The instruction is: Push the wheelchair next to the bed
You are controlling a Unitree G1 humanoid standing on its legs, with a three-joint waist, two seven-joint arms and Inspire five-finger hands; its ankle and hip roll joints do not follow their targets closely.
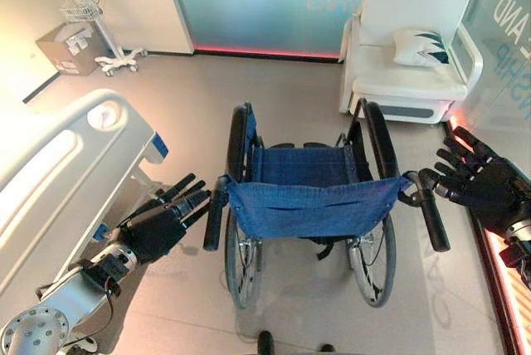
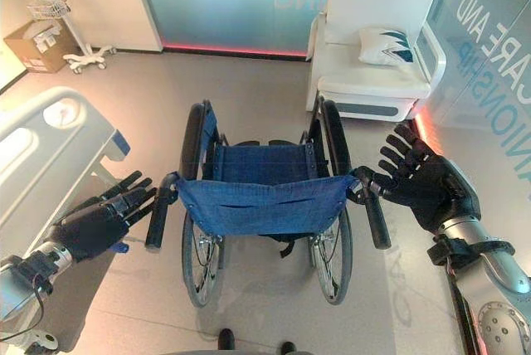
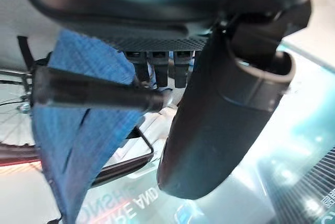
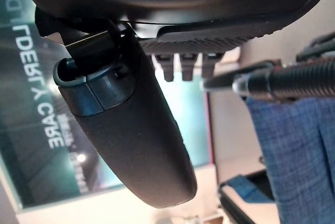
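Black-framed wheelchair with blue fabric seat and backrest [image 1: 309,206], standing on the grey floor [image 1: 207,89] beside the white hospital bed [image 1: 58,172], its 2 push handles facing the robot. Left hand [image 1: 158,226] and right hand [image 2: 423,179], fingers extended and spread, flank the handles, grasping nothing. White armchair [image 1: 406,81] stands beyond.

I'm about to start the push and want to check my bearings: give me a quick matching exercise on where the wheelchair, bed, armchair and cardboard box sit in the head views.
Things:
1. wheelchair
2. bed
3. armchair
4. cardboard box

Places:
A. far left, against the wall
B. centre, between the two open hands
C. near left, beside the left hand
D. far right, holding a cushion

Pairs: 1-B, 2-C, 3-D, 4-A. The right hand is spread beside the right push handle, not closed on it.
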